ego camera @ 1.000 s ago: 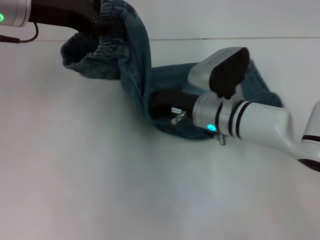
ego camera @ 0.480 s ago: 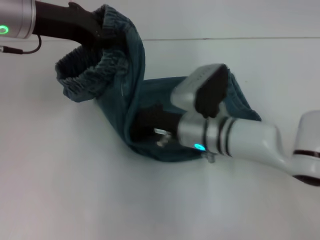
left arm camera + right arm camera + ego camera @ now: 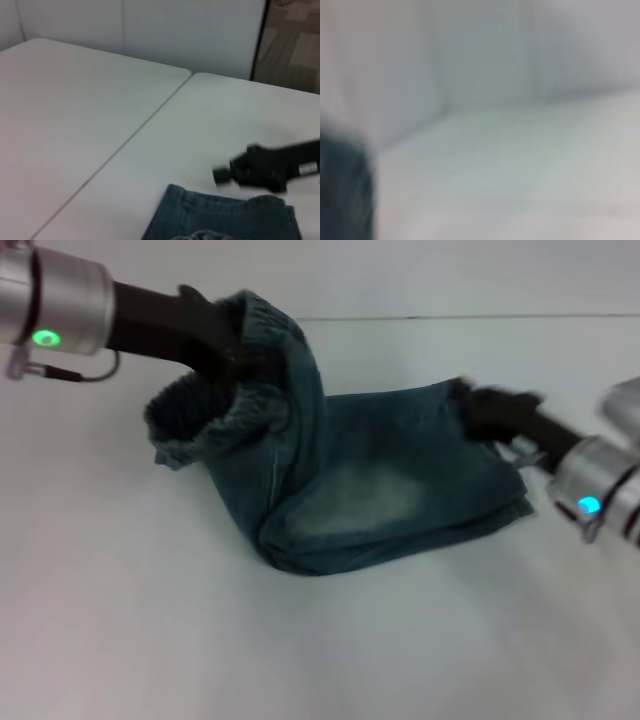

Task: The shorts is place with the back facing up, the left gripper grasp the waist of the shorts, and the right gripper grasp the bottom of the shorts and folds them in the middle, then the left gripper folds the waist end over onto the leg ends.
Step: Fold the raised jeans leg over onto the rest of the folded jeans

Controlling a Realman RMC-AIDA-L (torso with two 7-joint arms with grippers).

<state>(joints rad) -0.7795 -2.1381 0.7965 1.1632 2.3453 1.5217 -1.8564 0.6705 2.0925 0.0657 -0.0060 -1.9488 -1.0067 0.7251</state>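
White table (image 3: 150, 640) | left gripper (image 3: 225, 345) fingers clamped on the waistband (image 3: 200, 415), lifted | right gripper (image 3: 480, 410) has pulled back off the shorts (image 3: 380, 490) to their hem edge, finger state unclear

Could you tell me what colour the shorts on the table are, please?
The shorts are blue denim with a paler faded patch, clearest in the head view.

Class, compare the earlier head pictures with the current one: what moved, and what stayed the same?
The right gripper has pulled back off the middle of the shorts to their right edge, uncovering the folded legs. The left gripper has shifted slightly right and still holds the waistband lifted. The shorts stay folded on the table.
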